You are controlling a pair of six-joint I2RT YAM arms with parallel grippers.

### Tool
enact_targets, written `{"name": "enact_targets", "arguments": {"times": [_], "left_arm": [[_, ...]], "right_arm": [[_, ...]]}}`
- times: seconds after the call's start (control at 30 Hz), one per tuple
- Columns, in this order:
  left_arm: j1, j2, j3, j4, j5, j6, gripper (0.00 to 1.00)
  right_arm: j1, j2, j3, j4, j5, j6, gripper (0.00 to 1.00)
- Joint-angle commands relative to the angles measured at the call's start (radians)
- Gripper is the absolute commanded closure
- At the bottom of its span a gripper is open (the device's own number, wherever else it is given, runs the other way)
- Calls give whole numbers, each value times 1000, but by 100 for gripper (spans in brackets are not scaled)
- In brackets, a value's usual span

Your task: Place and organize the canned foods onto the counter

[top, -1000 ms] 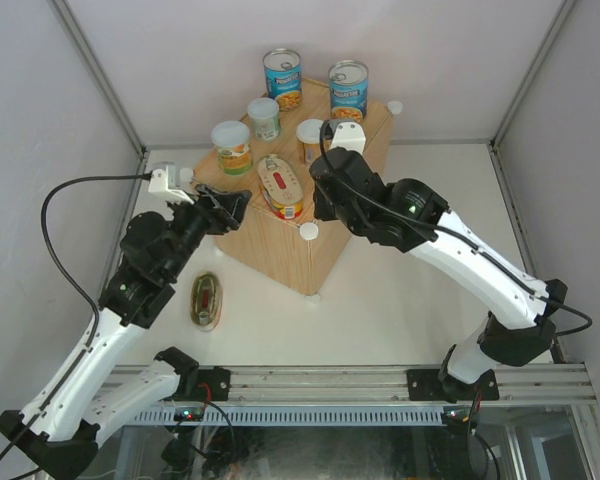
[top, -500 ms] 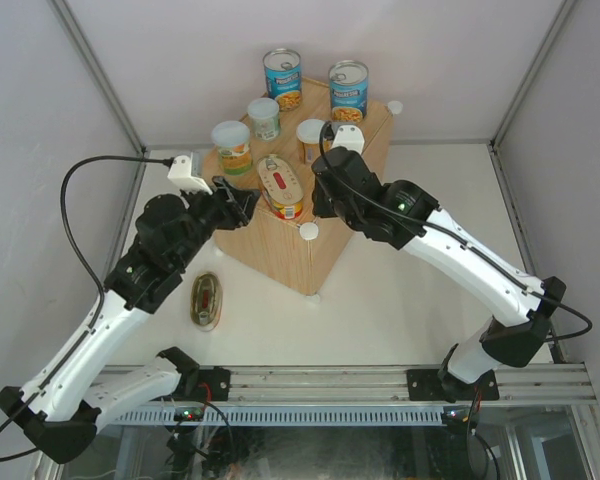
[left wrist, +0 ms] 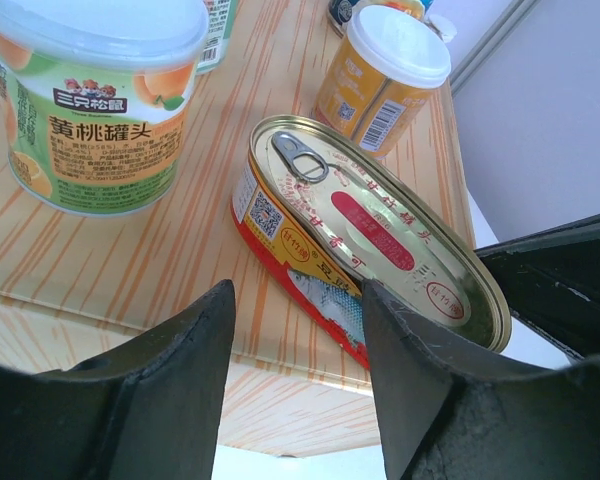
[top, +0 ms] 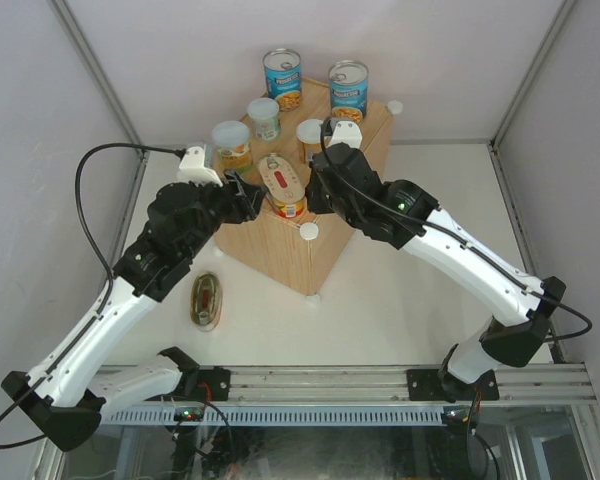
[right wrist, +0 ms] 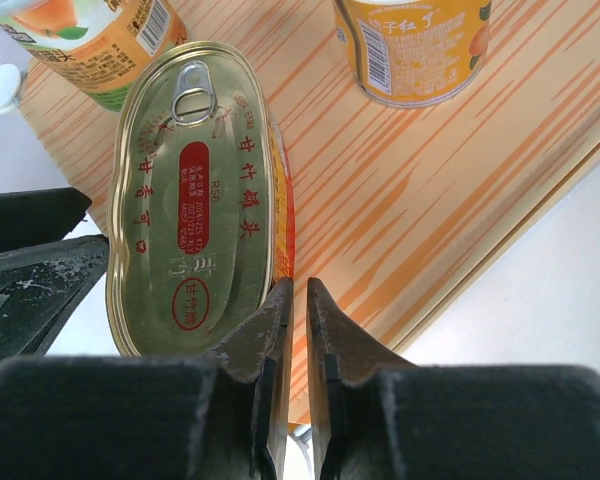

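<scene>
Left gripper (top: 245, 200) and right gripper (top: 315, 195) flank the oval tin (top: 281, 185) in the overhead view, both arms reaching in over the near corner of the counter (top: 280, 250). That tin lies flat on the wood top close to the edge. Behind it stand the small pale-lidded cans (top: 231, 146) and, at the far side, the tall blue cans (top: 282, 78). A second oval tin (top: 207, 299) lies on the table (top: 380, 310) below the left arm, not yet lifted.

From the left wrist, the fingers stand apart with nothing between them, aimed at the near end of the oval tin, which sits right at the counter's lip. The dark bulk of the right gripper fills the right margin just beyond the tin.

From the right wrist, the fingers are pressed together and empty, their tips just beside the tin's long side. Whether they touch it I cannot tell.

The main risk, as I judge it, is a sideways nudge from those closed tips sliding the tin over the lip and onto the table. With both grippers so close around one low, smooth tin, they could also knock each other, or the left fingers could ride over the lid instead of gripping the sides.
</scene>
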State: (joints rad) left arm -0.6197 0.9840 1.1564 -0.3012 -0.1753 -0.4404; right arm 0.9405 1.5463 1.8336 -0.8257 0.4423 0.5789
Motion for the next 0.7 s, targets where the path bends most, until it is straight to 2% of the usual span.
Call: {"name": "enact_targets", "arguments": {"times": [0.0,0.67], "left_arm": [[-5,11,85,49,31,28,41],[-5,-11,78,52,1,39,38]], "right_arm": [[22,7,41,54,-10,-10,91],[94,95,166,39,5,-39,91]]}}
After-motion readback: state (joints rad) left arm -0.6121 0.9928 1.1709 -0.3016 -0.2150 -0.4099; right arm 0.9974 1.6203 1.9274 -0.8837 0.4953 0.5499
